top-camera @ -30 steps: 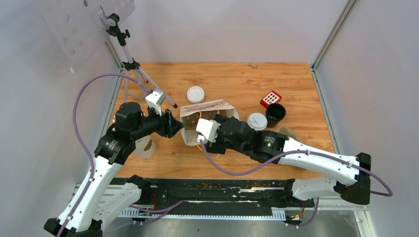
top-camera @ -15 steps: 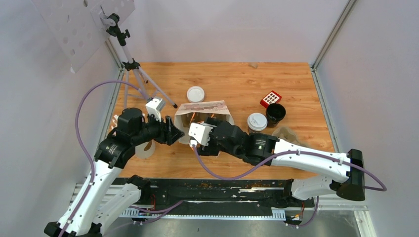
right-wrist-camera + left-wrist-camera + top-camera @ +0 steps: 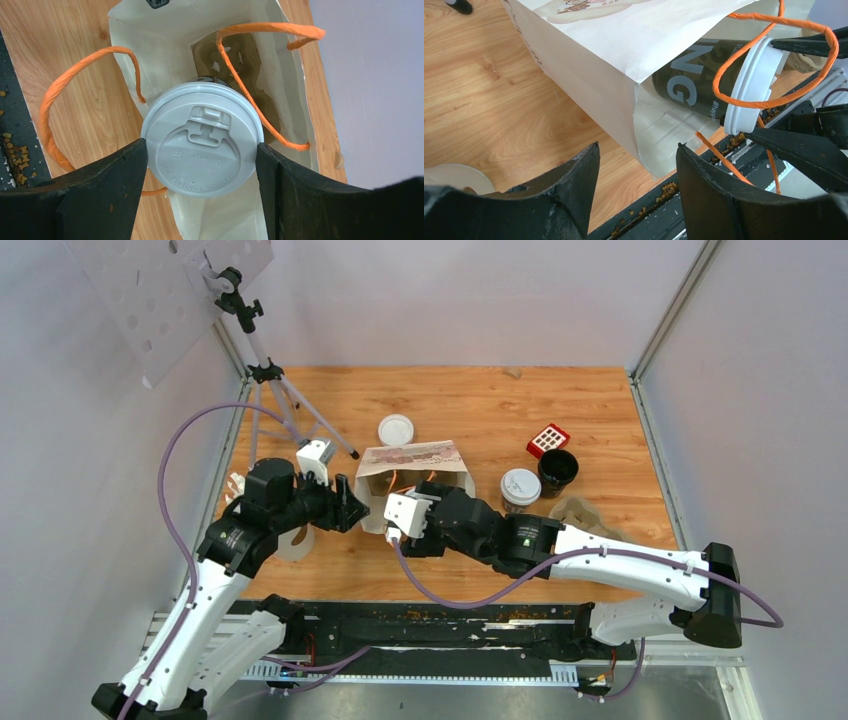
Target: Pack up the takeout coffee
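- My right claw (image 3: pixel 201 148) is clenched on 1 takeout coffee (image 3: pixel 684 82), with a finger on each side of its white sip lid (image 3: pixel 202 132). The cup's dark body is inside the mouth of the paper bag (image 3: pixel 410 456), which lies on its side, and the lid is just outside.
- My left claw (image 3: pixel 638 150) is released and grasps nothing, jaws apart just beside the bag's near left corner.
- The 2nd takeout coffee (image 3: pixel 520 487) stands on the table (image 3: pixel 500 405) right of the bag, apart from both claws.
- To do this step well, I judge I should push the cup straight along the bag and keep the squeeze on the lid gentle so it does not pop off. I should also mind the orange handles (image 3: pixel 270 26), since 1 loops around the lid and could snag.
- My left claw could pinch the bag's edge to stop it sliding.
- The right wrist view shows what looks like a brown pulp tray (image 3: pixel 240 60) deep in the bag, which the left wrist view hides.
- The left wrist view shows the cup's tilt and printed side.
- Only the top view shows the 2nd cup.
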Motion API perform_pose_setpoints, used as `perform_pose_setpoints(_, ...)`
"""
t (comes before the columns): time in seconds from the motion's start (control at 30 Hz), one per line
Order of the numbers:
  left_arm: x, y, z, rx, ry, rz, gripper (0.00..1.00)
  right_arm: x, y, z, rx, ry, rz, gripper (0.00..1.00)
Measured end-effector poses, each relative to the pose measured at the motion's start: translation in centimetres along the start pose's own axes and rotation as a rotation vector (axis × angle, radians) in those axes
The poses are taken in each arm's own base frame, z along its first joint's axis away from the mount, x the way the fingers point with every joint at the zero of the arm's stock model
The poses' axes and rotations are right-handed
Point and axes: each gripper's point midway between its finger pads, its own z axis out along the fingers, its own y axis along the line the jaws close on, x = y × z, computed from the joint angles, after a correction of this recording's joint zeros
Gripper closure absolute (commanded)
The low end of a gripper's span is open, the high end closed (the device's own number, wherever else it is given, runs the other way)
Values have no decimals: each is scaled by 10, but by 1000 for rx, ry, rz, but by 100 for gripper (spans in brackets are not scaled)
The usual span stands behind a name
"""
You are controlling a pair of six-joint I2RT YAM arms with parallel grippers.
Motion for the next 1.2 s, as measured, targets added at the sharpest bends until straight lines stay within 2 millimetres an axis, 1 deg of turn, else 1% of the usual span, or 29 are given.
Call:
perform_pose_setpoints(0.07, 0, 1, 0, -6, -1, 1, 41, -1, -1, 0, 4, -3, 1, 32)
perform_pose_setpoints(0.2, 1, 2, 3, -1, 5, 4, 70, -3, -3, 0, 14, -11, -4, 30)
perform_pose_setpoints(0.3, 3, -1, 7, 23, 15, 1, 90, -3, -4, 1, 17, -14, -39, 29)
perform_pose_setpoints(0.37, 4, -4, 9, 41, 17, -5, 98, 2, -4, 1, 17, -10, -90, 29)
perform_pose_setpoints(0.4, 6, -4, 10, 48, 19, -8, 100, 6, -3, 1, 13, -3, -116, 28)
perform_pose_setpoints(0.53, 11, -6, 13, 71, 33, -15, 100, 9, -4, 2, 8, 4, -194, 28)
perform_pose_setpoints(0.8, 12, -11, 13, 95, 35, -14, 100, 8, -8, 3, 0, -1, -299, 28)
perform_pose_setpoints(1.03, 13, -10, 14, 97, 43, -14, 100, 10, -17, 7, -25, -6, -349, 28)
perform_pose_setpoints(1.2, 13, -11, 15, 102, 48, -14, 100, 11, -20, 6, -68, -4, -372, 29)
